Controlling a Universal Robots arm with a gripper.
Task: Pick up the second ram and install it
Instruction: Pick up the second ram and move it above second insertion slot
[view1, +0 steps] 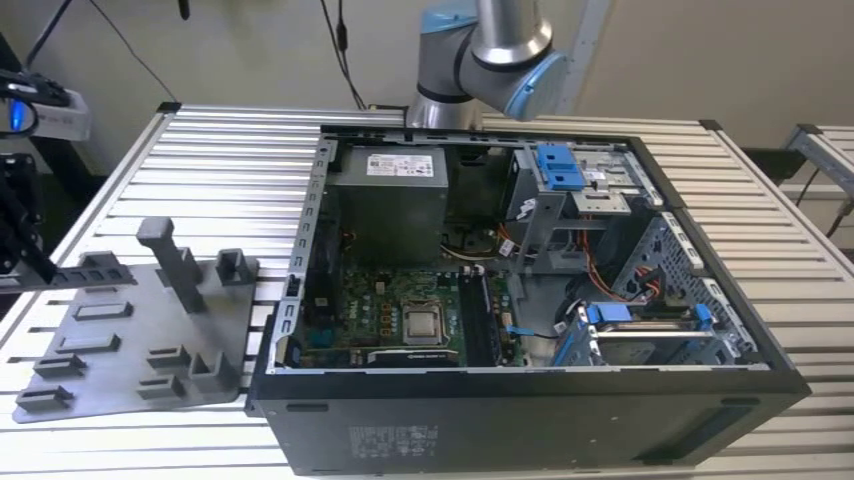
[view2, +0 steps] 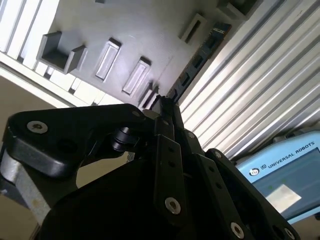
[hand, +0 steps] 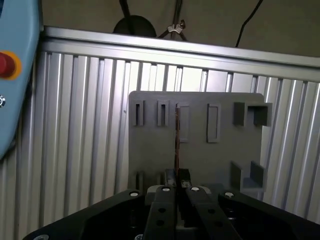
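Fingers (hand: 169, 176) pinching second ram (hand: 176, 140), slatted table (hand: 80, 125), beige wall (hand: 300, 30)

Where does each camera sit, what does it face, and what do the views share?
Exterior view: off the arm, looking down on the computer case, the grey plate and the arm.
First wrist view: behind the gripper, facing the second ram edge-on, plate behind it.
Second wrist view: beside the gripper, angled along the ram.
Shared: gripper, ram, plate.

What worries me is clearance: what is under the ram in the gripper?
Under the second ram, held edge-on in the gripper, lies the grey fixture plate with its slots, on the slatted table. The gripper's body hides part of the plate.
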